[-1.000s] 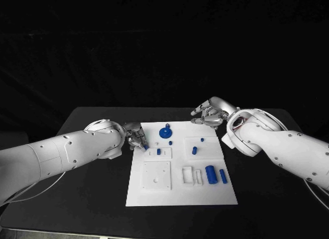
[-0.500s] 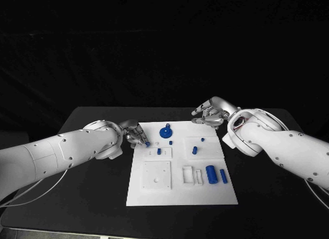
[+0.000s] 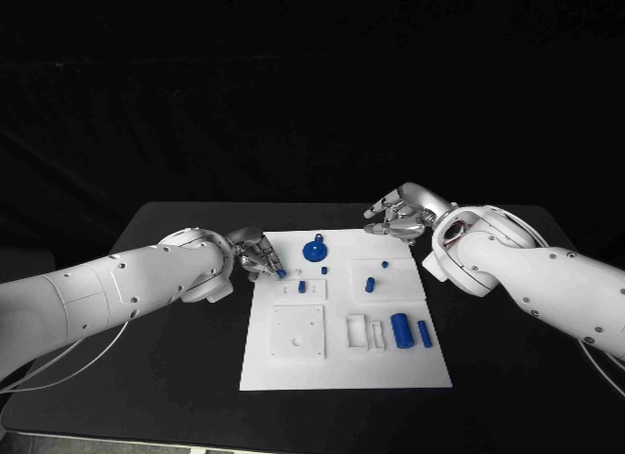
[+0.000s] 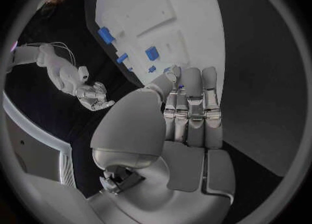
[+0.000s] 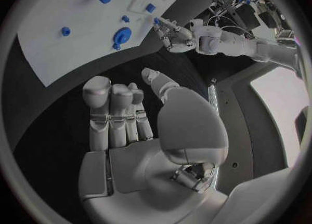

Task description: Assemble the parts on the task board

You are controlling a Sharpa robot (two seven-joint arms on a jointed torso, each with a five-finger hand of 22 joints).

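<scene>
The white task board [image 3: 346, 371] lies in the middle of the black table. My left hand [image 3: 258, 257] hovers over the board's far left part and pinches a small blue part [image 3: 281, 273] at its fingertips. The left wrist view shows that hand [image 4: 189, 110] with its fingers held close together above the board [image 4: 163, 5]. My right hand [image 3: 401, 216] hangs beyond the board's far right corner with loosely bent fingers and holds nothing. In the right wrist view this hand [image 5: 124, 117] has the thumb standing apart from the fingers. A blue round knob [image 3: 315, 251] stands near the board's far edge.
Two blue cylinders [image 3: 401, 331] lie side by side at the board's right. Small blue pegs [image 3: 370, 283] sit in the far middle of the board. A raised square plate [image 3: 297, 333] takes up its near left. Black table [image 3: 176, 378] surrounds the board.
My left hand has moved a little toward the far side with the small blue part in its fingertips, then stayed still. The right hand has not moved.
</scene>
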